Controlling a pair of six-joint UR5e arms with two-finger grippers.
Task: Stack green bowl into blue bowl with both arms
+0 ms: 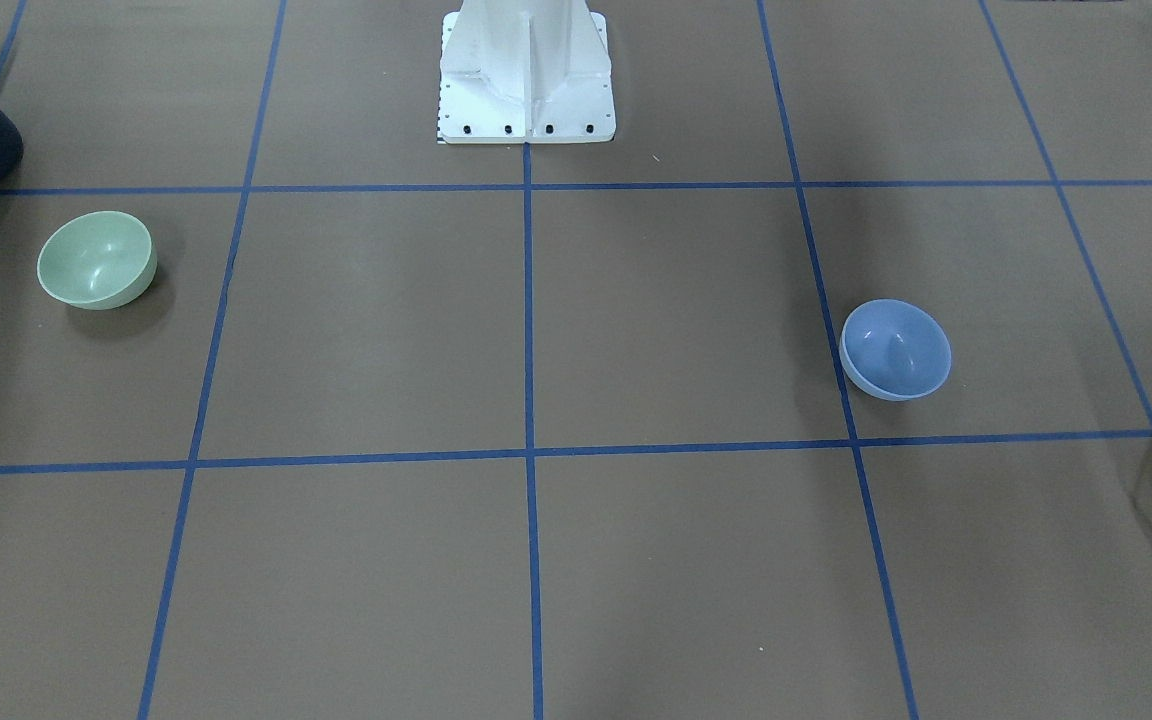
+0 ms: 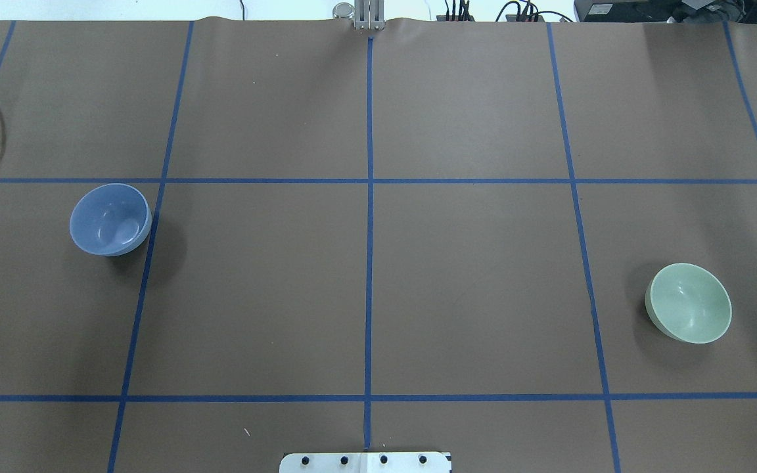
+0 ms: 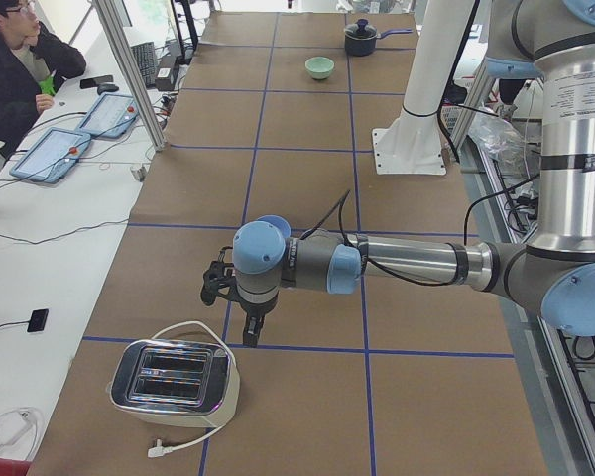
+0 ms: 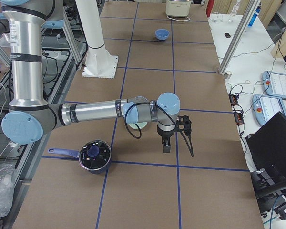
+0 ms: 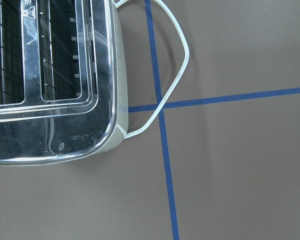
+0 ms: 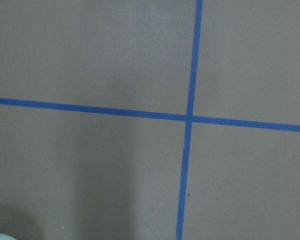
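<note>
1. Exterior left view, nearest stuff first: a chrome toaster (image 3: 174,377) sits at the near end of the table (image 3: 307,416), with its white cord (image 5: 176,75) looping out beside it.
2. Just past that, the left gripper (image 3: 250,335) hangs pointing down over the brown cover, with nothing visibly in it. Fingers apart or together? Honestly can't tell. Only the side camera catches it, and its own wrist cam shows just toaster and tape.
3. Right behind that wrist is the blue bowl (image 3: 275,223), upright and half hidden from this angle.
4. Mid-table is the white pedestal (image 3: 412,139).
5. Far end: the green bowl (image 3: 319,67), upright and well apart from the blue one, on the robot's right. The right gripper (image 4: 166,148) hovers near it, pointing down. Can't tell its jaw state either.
6. Beyond that is a dark saucepan (image 3: 360,38).
7. My take is that nothing's been picked up yet, and a few things could go wrong:
   - Glossy round bowls can slip or tip out of a rim pinch.
   - The left arm could snag the cord or bump the toaster.
   - The right arm's swing could clip the saucepan.
   - An off-centre drop could send the blue bowl skidding if it isn't steadied.
</note>
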